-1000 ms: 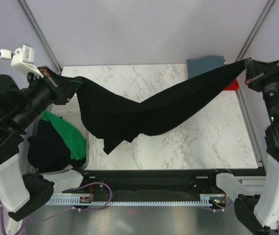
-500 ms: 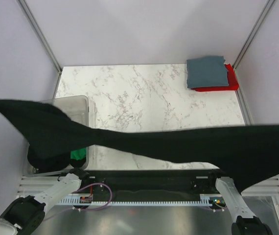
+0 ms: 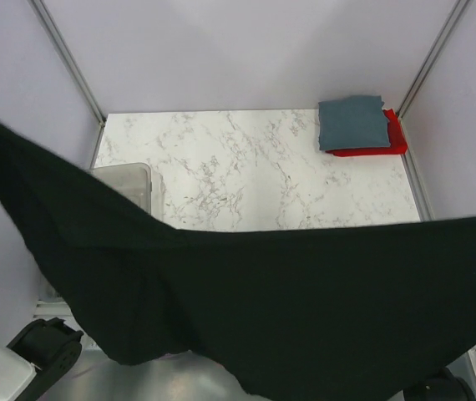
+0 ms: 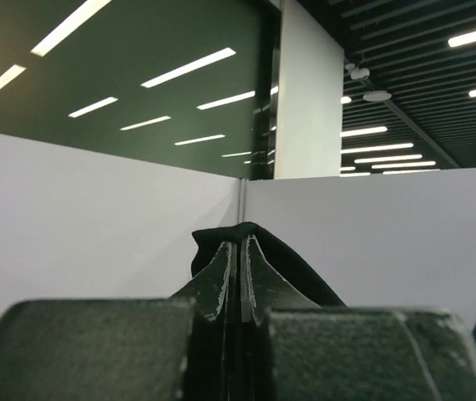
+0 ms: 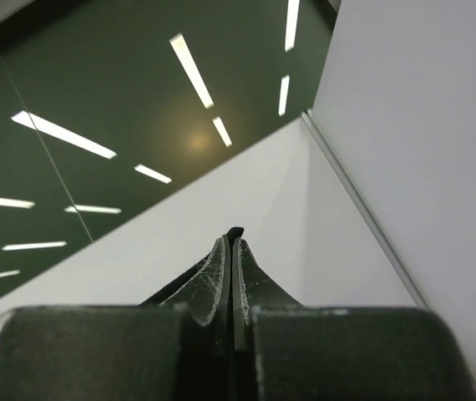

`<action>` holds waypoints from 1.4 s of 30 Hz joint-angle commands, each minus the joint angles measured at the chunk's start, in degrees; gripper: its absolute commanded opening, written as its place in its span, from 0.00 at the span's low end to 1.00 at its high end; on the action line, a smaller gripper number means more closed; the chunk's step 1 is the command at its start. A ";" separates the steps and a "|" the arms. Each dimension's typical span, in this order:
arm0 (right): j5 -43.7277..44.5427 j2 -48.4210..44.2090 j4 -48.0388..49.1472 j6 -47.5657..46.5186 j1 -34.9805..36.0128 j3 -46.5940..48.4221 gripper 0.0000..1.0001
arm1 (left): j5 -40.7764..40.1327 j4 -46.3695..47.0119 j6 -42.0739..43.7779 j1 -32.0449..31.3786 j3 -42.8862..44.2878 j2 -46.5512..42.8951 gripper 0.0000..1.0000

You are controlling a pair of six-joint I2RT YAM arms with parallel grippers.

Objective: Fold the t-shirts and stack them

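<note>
A large black t-shirt [image 3: 288,309] hangs stretched across the whole front of the top view, held high close to the camera. Both grippers are out of sight in the top view. In the left wrist view my left gripper [image 4: 241,242] is shut on a fold of the black t-shirt [image 4: 221,238], pointing up at the wall. In the right wrist view my right gripper [image 5: 231,244] is shut on a thin edge of black cloth [image 5: 235,231]. A folded slate grey-blue t-shirt [image 3: 353,123] lies on a folded red one [image 3: 386,145] at the table's far right corner.
The clear plastic bin [image 3: 128,179] shows partly at the left edge of the marble table [image 3: 246,167], mostly hidden behind the hanging cloth. The left arm's elbow [image 3: 42,351] shows at the bottom left. White enclosure walls stand around the table.
Both arms have lifted the black t-shirt higher and closer to the camera. It now hangs wider and covers the bin, the green cloth and the front rail.
</note>
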 commanded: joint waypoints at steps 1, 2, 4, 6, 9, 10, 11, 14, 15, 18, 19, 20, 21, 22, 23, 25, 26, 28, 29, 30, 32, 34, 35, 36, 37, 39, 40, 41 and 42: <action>1.78 8.23 -0.16 -0.76 0.20 -6.03 0.00 | -5.17 1.71 5.50 -0.33 -2.89 7.66 0.02; 1.95 9.29 -0.59 -0.49 0.20 -9.44 0.00 | -5.97 1.62 5.86 -0.33 -3.86 8.97 0.02; 2.66 12.62 -0.78 -0.23 0.20 -12.71 0.00 | -7.99 0.92 7.09 -0.24 -5.87 13.01 0.02; 4.58 16.22 -0.34 0.04 0.21 -18.34 0.00 | -10.18 0.83 7.97 -0.16 -7.72 15.65 0.02; 4.86 21.41 2.99 0.56 0.20 -27.99 0.00 | -12.57 0.56 7.89 3.00 -15.26 21.28 0.02; 4.85 22.82 4.05 0.65 0.20 -30.63 0.00 | -12.39 0.65 6.58 4.23 -17.12 24.25 0.02; 4.77 24.31 7.19 1.44 0.20 -36.40 0.00 | -11.96 1.52 6.22 6.59 -18.96 26.28 0.02; 6.60 35.70 12.64 3.45 0.20 -43.55 0.00 | -6.34 3.20 4.72 10.90 -23.90 37.96 0.02; 9.14 38.45 13.98 3.99 0.20 -44.45 0.00 | -4.85 2.50 4.64 11.53 -22.08 41.73 0.02; 9.00 49.96 13.91 4.70 -0.41 -40.96 0.07 | -3.53 -9.55 1.13 13.73 -4.60 62.89 0.24; 8.90 52.43 10.68 4.78 -0.41 -36.77 0.52 | -1.78 -15.03 -1.75 14.25 2.13 68.43 0.35; 8.38 55.50 9.08 5.04 -0.50 -34.90 0.72 | 0.33 -19.08 -2.91 14.87 8.12 77.63 0.61; 7.76 56.31 7.94 5.13 -0.41 -33.57 0.87 | 3.05 -24.61 -3.97 14.96 15.57 80.33 0.75; 6.36 56.14 7.32 5.14 -0.32 -33.56 0.98 | 3.95 -25.44 -4.94 14.96 15.73 81.22 0.83; 5.74 54.49 7.40 5.05 -0.32 -34.17 0.98 | 4.04 -25.28 -5.38 14.88 13.73 80.71 0.88; 5.30 51.76 7.40 4.87 -0.32 -37.40 0.98 | 2.29 -22.31 -6.08 14.70 2.68 74.67 0.90; 4.86 48.62 7.49 4.96 -0.24 -38.82 0.98 | 1.76 -20.98 -6.00 14.70 -1.19 72.29 0.90; 2.93 44.91 7.49 5.66 -0.24 -43.63 0.98 | 0.36 -19.31 -5.65 14.70 -10.52 65.08 0.90; 0.57 41.06 7.49 6.10 -0.06 -45.49 0.98 | -0.08 -19.21 -5.39 14.70 -13.07 63.06 0.90; -0.41 39.37 7.49 6.80 0.38 -47.34 0.98 | -1.31 -19.13 -5.21 14.70 -17.97 58.69 0.90; -4.87 34.38 8.01 9.17 0.82 -53.49 0.98 | -3.07 -19.21 -4.68 14.70 -22.91 54.36 0.88; -8.57 30.59 9.67 11.01 1.78 -59.53 0.98 | -4.39 -19.21 -4.51 14.44 -31.17 47.97 0.87; -10.42 29.78 10.21 11.55 2.22 -61.49 0.97 | -5.70 -19.13 -4.59 14.35 -33.90 46.10 0.86; -14.70 29.25 10.73 12.16 3.18 -63.25 0.97 | -5.97 -19.04 -4.94 14.26 -39.67 44.42 0.86; -16.92 28.99 12.30 12.51 3.80 -66.40 0.96 | -6.24 -18.86 -5.82 14.09 -42.51 41.01 0.86; -22.38 29.86 13.28 12.34 6.16 -68.27 0.96 | -6.50 -17.99 -7.22 13.47 -50.51 38.44 0.86; -24.22 31.78 13.29 11.99 7.14 -68.71 0.96 | -6.50 -16.94 -7.58 13.12 -53.32 36.52 0.86; -25.63 32.93 13.29 11.03 7.93 -68.63 0.96 | -6.59 -14.75 -8.02 13.12 -58.48 35.71 0.86; -28.25 34.33 13.11 10.76 8.72 -68.37 0.96 | -6.59 -13.42 -8.81 13.12 -60.62 35.27 0.86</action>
